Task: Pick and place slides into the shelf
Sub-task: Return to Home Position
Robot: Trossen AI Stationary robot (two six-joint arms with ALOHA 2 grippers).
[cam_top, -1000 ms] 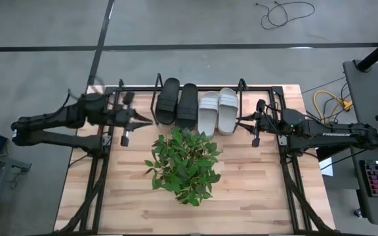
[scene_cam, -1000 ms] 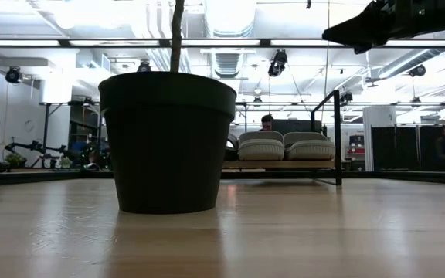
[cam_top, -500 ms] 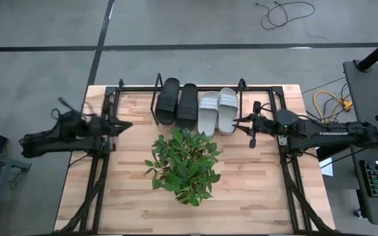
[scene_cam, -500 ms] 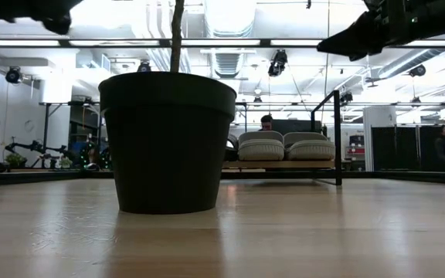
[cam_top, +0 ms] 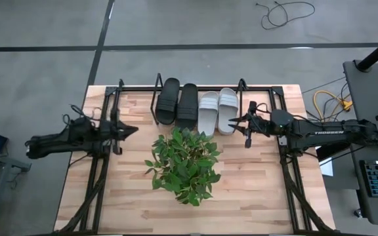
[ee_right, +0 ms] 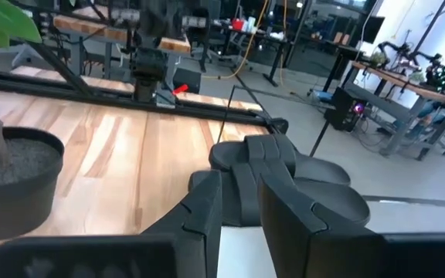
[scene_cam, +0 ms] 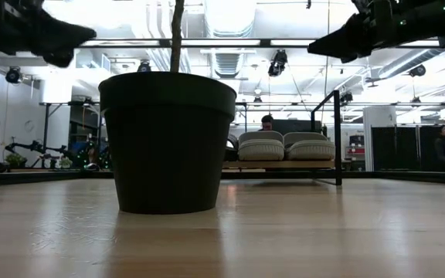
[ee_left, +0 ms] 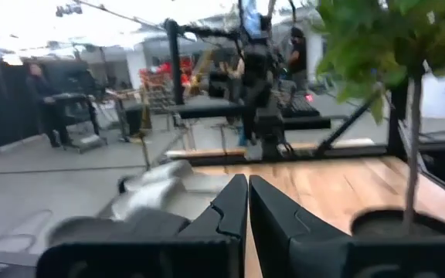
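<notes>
Since all four slides sit on the shelf, the placing looks done, and what is left is to get both arms clear. Nearest on the bench [cam_top: 130, 210] stands the potted plant [cam_top: 182, 164], middle of the boards. At its 10 o'clock hangs the left gripper [cam_top: 131, 130], fingers pressed together on nothing. At its 2 o'clock hangs the right gripper [cam_top: 236, 122], fingers a little apart and empty, just beside the outer grey slide. Farthest, at 12 o'clock, the shelf [cam_top: 157, 88] carries the black pair [cam_top: 178, 101] to the left and the grey pair [cam_top: 218, 110] to the right, side by side. The risk I see is on the right. A swing toward the shelf could clip that grey slide or the upright loop and shove the row askew. The left arm, sweeping inward, could brush the leaves.
</notes>
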